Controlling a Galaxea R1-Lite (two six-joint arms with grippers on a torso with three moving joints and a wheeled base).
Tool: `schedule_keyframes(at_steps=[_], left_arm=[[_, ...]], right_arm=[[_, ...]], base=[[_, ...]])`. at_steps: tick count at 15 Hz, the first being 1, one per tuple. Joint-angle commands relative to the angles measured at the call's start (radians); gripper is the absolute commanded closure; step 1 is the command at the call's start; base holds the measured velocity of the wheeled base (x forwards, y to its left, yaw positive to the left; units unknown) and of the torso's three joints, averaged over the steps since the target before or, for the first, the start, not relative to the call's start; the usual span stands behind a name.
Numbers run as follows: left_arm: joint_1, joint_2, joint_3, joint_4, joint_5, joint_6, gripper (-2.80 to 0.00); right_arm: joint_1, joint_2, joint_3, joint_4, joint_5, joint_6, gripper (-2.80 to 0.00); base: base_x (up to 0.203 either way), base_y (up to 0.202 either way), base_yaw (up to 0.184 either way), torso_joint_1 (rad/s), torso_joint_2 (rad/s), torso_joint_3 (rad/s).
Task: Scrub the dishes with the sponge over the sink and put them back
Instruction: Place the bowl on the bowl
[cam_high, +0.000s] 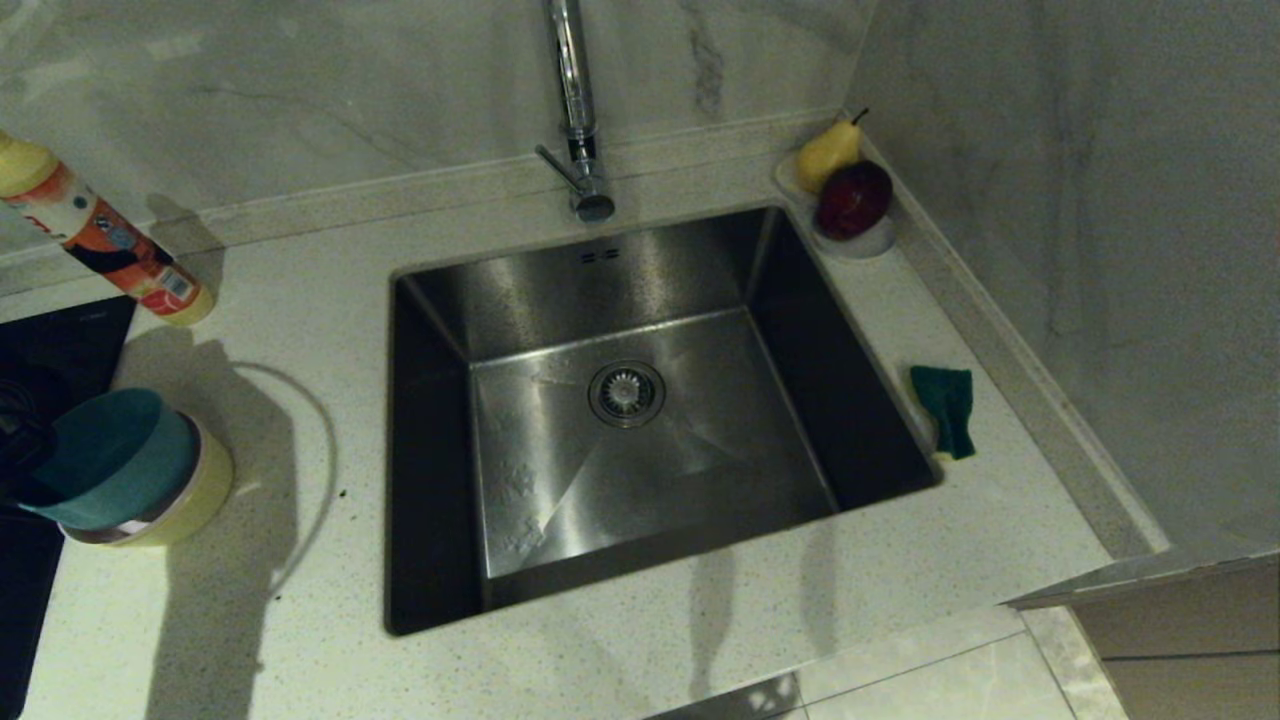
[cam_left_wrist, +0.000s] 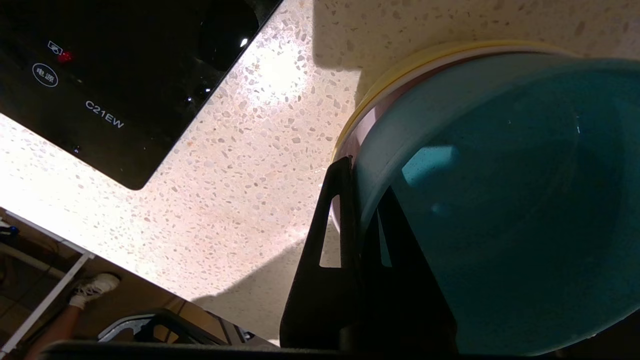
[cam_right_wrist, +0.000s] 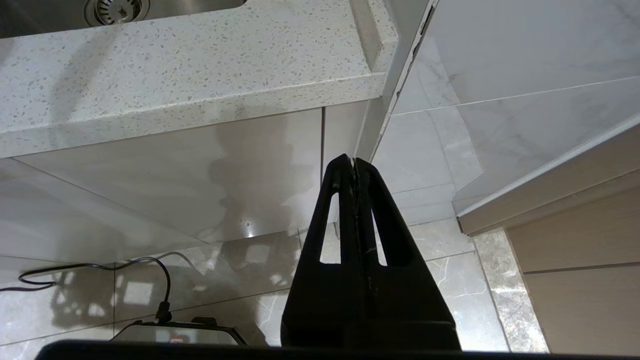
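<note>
My left claw (cam_left_wrist: 356, 172) is clamped on the rim of the light blue bowl (cam_left_wrist: 500, 200), tilted above the pink bowl (cam_left_wrist: 350, 145) nested in the yellow bowl (cam_high: 190, 500) on the desk (cam_high: 300, 560). Beyond it lies the sink (cam_high: 640, 400), then the sponge (cam_high: 945, 405). My right claw (cam_right_wrist: 354, 162), pressed together, hangs below the desk edge.

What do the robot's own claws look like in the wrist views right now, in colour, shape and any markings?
Both look alike. The left claw and right claw each have two matte black fingers, broad at the base and tapering to narrow tips, each finger with a long slot cut through it. No markings or cables show on them.
</note>
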Motion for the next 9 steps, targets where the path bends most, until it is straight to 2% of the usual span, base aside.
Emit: schedule_keyframes(at_steps=[1, 9], left_arm=[[0.000, 0.005, 0.009, 0.006, -0.005, -0.004, 0.00], [-0.001, -0.009, -0.007, 0.004, -0.021, -0.021, 0.00]], right_arm=[[0.000, -0.002, 0.000, -0.001, 0.001, 0.000, 0.00], [0.000, -0.002, 0.000, 0.000, 0.001, 0.000, 0.00]], base=[[0.000, 0.000, 0.000, 0.000, 0.00, 0.000], [0.000, 0.000, 0.000, 0.000, 0.00, 0.000]])
